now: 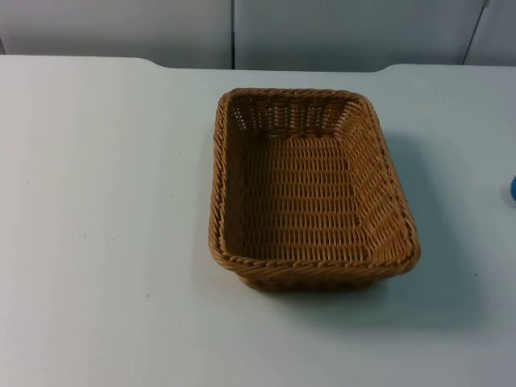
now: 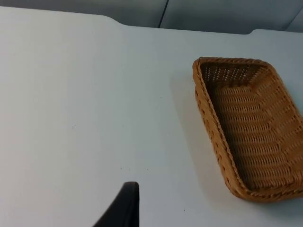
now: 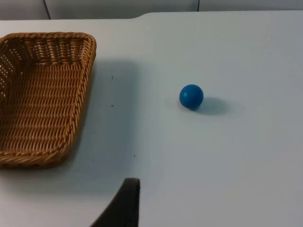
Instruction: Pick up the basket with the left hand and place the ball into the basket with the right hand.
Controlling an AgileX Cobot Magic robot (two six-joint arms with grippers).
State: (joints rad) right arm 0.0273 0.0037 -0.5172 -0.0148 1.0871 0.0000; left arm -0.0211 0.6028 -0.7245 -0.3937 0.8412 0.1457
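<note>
Basket [image 1: 310, 189], ball [image 3: 191, 96] on table [image 1: 105, 226]

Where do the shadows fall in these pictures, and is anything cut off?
Top view: the basket throws a soft shadow to its right; the blue ball is cut by the picture's edge. Right wrist view: the ball shadows the table beside it.

A black fingertip [image 2: 124, 208] of the left pincer hung above the bench; a fingertip [image 3: 124, 204] of the right pincer did likewise.

White table top [image 1: 97, 242] against a grey partition wall [image 1: 339, 32].
</note>
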